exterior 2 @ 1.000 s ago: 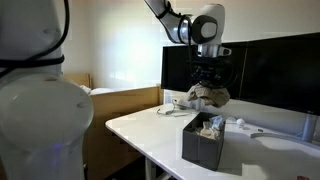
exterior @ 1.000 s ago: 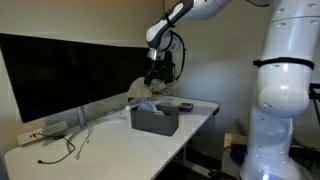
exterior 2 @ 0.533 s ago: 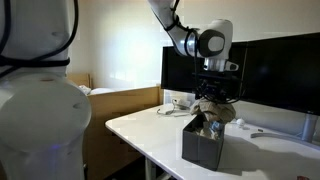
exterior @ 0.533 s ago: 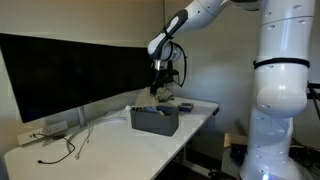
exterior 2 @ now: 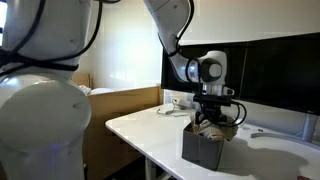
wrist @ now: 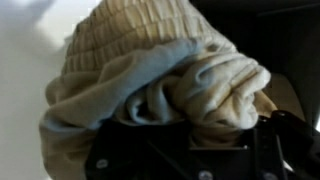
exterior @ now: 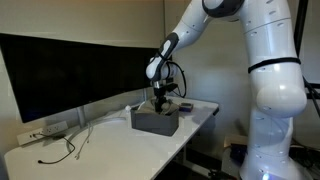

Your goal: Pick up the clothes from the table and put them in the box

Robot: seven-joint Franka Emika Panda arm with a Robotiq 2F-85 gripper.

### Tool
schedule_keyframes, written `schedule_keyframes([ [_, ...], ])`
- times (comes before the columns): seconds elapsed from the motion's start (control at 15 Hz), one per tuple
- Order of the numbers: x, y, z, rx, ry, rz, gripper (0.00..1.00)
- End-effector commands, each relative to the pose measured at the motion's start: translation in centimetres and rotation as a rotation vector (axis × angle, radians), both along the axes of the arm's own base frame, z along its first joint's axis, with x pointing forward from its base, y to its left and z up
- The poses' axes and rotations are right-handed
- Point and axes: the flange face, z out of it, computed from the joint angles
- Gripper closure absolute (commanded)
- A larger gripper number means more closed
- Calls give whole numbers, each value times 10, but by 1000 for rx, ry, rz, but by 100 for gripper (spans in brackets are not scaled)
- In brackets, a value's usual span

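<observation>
My gripper [exterior: 157,100] [exterior 2: 211,121] hangs low over the dark grey box [exterior: 155,121] [exterior 2: 203,147] on the white table [exterior: 95,145] [exterior 2: 150,135], shut on a tan-khaki piece of the clothes [exterior 2: 210,129] that reaches down into the box. Up close in the wrist view, the bunched cream and tan clothes [wrist: 160,80] fill the picture, pinched between the dark fingers [wrist: 285,140] at the bottom edge. The inside of the box is mostly hidden by the fabric and the gripper.
A wide black monitor [exterior: 70,70] [exterior 2: 280,65] stands along the back of the table. Thin dark cables [exterior: 65,150] and a white power strip [exterior: 45,130] lie at one end. A small dark object [exterior: 185,106] sits beside the box.
The arm has come down and across from above the table to right over the box, carrying the clothes; the fabric now hangs into the box.
</observation>
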Motion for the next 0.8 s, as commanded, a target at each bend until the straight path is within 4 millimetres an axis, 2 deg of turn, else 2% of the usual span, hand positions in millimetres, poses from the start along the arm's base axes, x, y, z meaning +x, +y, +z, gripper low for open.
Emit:
schedule_keyframes([
  [0.0, 4, -1, -30, -92, 49, 14, 90],
  [0.4, 3, 11, -46, -207, 76, 76, 90],
  [0.73, 4, 30, -44, -208, 76, 115, 90],
])
